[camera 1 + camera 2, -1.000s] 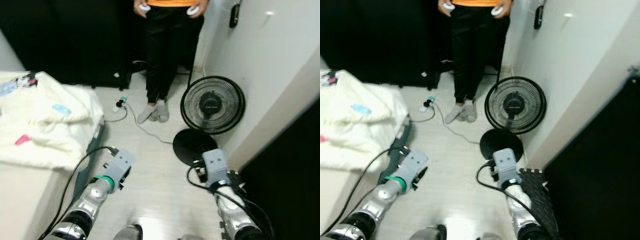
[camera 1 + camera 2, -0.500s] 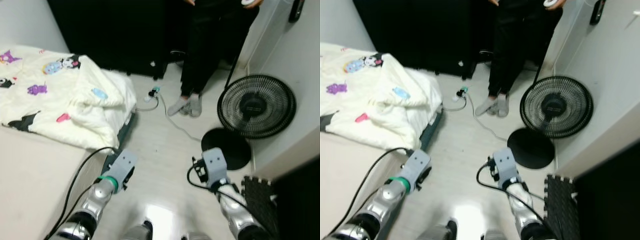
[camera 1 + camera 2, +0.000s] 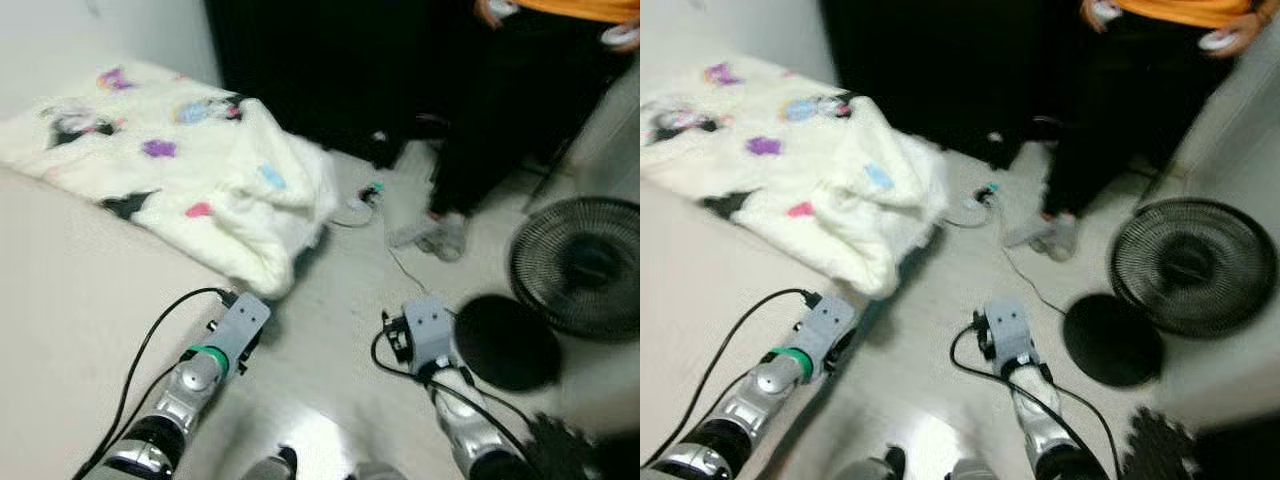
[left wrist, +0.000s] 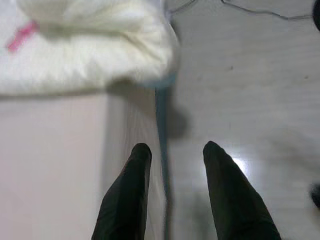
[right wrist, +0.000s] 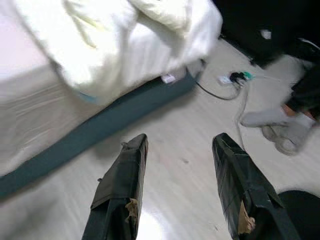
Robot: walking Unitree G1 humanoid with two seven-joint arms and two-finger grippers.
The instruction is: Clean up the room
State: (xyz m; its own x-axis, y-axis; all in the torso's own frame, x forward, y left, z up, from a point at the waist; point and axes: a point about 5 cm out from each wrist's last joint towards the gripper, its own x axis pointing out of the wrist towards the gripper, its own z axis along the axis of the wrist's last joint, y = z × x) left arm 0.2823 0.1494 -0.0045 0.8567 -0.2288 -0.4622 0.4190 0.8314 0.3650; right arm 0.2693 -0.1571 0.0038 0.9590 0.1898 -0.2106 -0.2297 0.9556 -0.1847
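One bed [image 3: 70, 300] at the robot's left, pale sheet bare along its near part. One cream blanket [image 3: 190, 185] with small coloured cartoon prints, bunched up on the bed and spilling over the mattress corner toward the floor [image 3: 340, 300]. Dark teal bed base [image 5: 100, 125] visible beneath the mattress edge in the right wrist view.

Two grippers, both high over the floor and holding nothing. Left gripper [image 4: 172, 187] just beside the bed edge, its two black fingers [image 4: 127, 195] spread apart with bare floor and mattress side between them. Right gripper [image 5: 177, 190] above open floor, two fingers [image 5: 122, 190] likewise parted, worn tan patches well back from the tips.

One person [image 3: 1120, 100] standing at the far side of the room, dark trousers, orange top, two pale-socked feet on the floor, a white controller [image 3: 1220, 40] in each of two hands. One power strip [image 3: 980, 195] on the floor near the blanket's hanging corner, two thin cables [image 3: 1025, 270] trailing from it across the floor. One black floor fan [image 3: 1195, 265] at the right, its round grille tilted, its round black base [image 3: 1110, 340] just in front. One dark foam mat [image 3: 1160, 450] at the near right. Head views blurred.
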